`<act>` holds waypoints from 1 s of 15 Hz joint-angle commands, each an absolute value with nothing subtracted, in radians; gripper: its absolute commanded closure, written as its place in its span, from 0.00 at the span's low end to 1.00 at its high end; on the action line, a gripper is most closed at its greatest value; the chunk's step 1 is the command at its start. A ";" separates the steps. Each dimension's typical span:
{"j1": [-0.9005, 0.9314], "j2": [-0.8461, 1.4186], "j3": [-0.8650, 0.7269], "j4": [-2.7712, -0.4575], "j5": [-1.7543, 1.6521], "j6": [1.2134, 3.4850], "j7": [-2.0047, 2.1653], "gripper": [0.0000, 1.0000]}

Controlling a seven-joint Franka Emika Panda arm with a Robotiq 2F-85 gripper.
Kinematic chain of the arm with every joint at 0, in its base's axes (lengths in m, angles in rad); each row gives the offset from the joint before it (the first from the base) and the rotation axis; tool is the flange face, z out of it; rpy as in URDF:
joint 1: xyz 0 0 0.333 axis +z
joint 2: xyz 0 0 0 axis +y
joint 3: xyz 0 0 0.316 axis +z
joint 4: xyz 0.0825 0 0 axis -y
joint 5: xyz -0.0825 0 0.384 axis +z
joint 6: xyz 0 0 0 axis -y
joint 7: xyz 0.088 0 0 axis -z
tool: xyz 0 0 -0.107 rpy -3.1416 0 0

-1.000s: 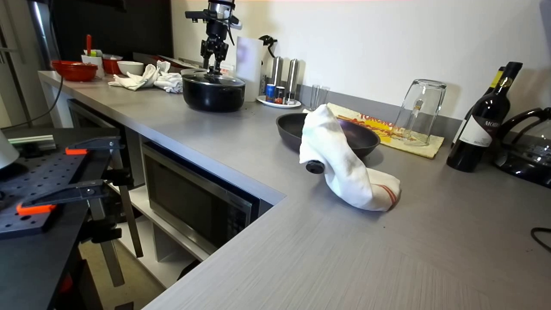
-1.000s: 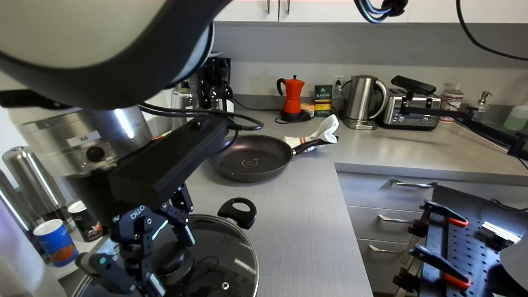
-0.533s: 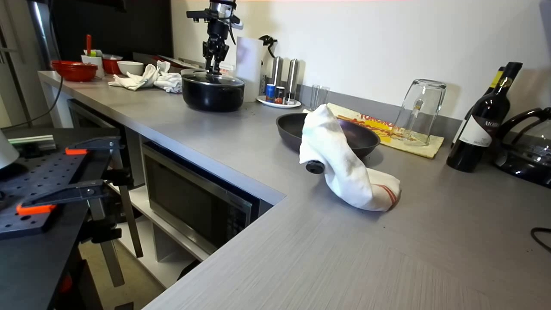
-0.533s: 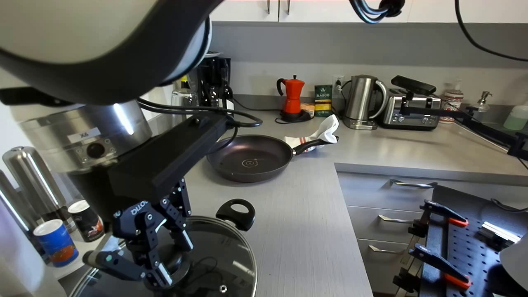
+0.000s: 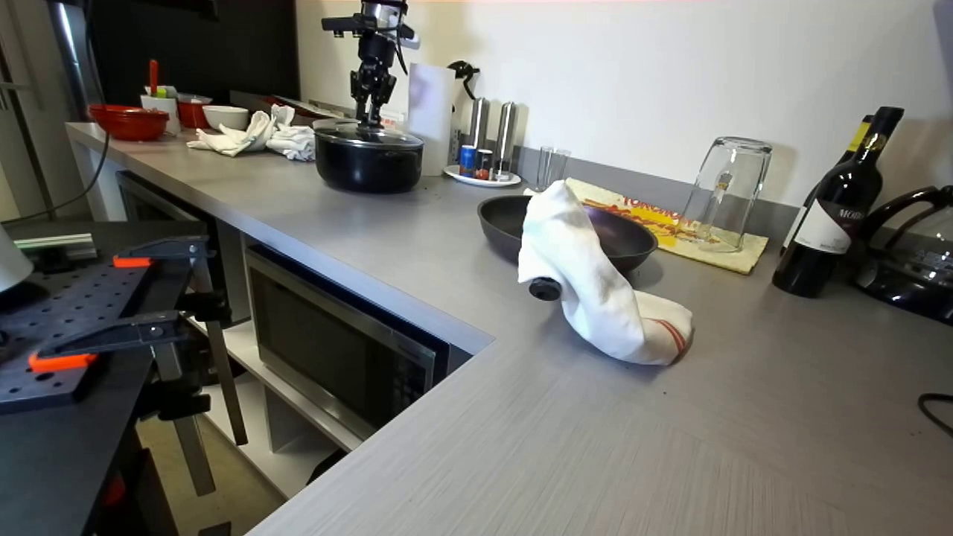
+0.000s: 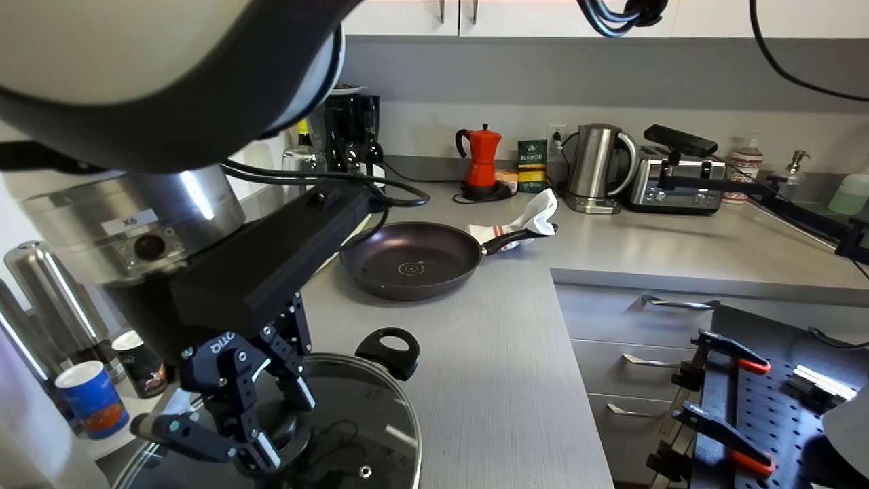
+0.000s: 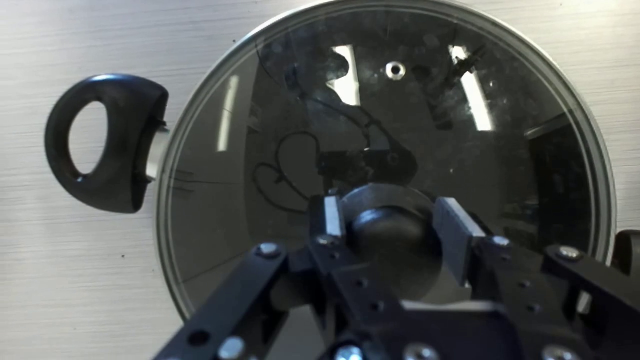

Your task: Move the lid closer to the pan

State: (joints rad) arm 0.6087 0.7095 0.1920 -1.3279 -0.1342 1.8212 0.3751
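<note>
Wrist view's aimed down at lid point(image 7: 390, 130), super close. Shared by both exterior views: pan point(image 6: 411, 261), from roughly opposite sides.

Arm point(image 6: 129, 54) and gripper point(image 7: 391, 226): off-white, silver, black.
Shell smooth and rounded, wide matt black band point(image 6: 156, 141) along its curve. Collar point(image 6: 75, 227) shiny silver; white label point(image 6: 129, 222) reads "X6", black disc point(image 6: 149, 247) set below it. Long square-edged black box point(image 6: 261, 261) beneath, thin black cables point(image 6: 299, 178) looping from its end. Gripper jointed, mostly black; white lettering point(image 6: 222, 342) on one face, only partly readable. Screw heads point(image 7: 267, 249) round, bright silver. One small teal dot point(image 6: 174, 426) on a link. Fingertip pads point(image 7: 452, 235) flat, pale grey.
</note>
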 commanded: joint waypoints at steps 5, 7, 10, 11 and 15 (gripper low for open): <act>0.655 0.679 0.149 -1.283 -0.190 1.770 0.417 0.77; 0.645 0.671 0.148 -1.295 -0.190 1.776 0.417 0.77; 0.634 0.655 0.136 -1.312 -0.184 1.787 0.414 0.77; 0.630 0.649 0.132 -1.318 -0.181 1.791 0.413 0.77; 0.613 0.628 0.116 -1.343 -0.174 1.803 0.409 0.77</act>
State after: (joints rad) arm 0.6193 0.6766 0.1261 -1.3061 -0.1667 1.8033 0.3957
